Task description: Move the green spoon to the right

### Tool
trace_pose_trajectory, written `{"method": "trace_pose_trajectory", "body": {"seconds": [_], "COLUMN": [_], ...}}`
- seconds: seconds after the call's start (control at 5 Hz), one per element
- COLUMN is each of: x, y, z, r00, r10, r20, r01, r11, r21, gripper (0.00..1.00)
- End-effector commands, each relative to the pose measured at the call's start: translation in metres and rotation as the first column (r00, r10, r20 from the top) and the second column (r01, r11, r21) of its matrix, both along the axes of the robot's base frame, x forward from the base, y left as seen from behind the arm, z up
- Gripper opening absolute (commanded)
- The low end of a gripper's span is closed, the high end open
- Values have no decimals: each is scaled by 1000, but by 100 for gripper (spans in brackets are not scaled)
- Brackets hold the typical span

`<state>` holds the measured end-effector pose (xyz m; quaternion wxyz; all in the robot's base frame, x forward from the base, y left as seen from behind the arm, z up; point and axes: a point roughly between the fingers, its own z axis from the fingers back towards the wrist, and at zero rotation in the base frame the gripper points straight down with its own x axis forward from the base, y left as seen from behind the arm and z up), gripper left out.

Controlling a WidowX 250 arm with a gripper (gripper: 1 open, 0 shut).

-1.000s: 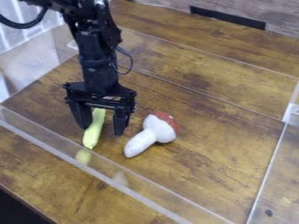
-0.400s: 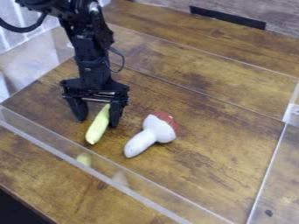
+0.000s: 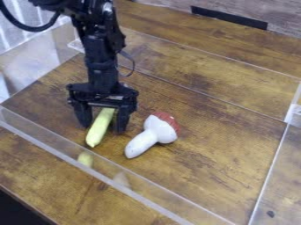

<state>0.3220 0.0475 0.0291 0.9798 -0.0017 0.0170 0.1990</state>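
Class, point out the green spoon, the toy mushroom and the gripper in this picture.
green spoon (image 3: 97, 132): camera view, on its yellow-green handle.
toy mushroom (image 3: 148, 139): camera view, on its white stem.
gripper (image 3: 101, 119): camera view, midway between its open fingers.

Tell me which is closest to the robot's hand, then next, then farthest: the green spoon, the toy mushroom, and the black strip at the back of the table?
Measured from the hand:
1. Green spoon: right between the open fingers, under the hand.
2. Toy mushroom: beside it, toward the picture's right.
3. Black strip: far off at the back edge, upper right.
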Motion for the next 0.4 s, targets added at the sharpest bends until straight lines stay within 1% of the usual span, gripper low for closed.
{"method": "trace_pose_trajectory", "body": {"seconds": [0.0, 0.2], "x": [0, -4], "y": [1, 2], "z": [10, 13], "r00": [998, 997], "r10": [-39, -72], "r20": [40, 42], "r01": [39, 72], "r11": [999, 997], "r21": [7, 4], "gripper": [100, 0]}}
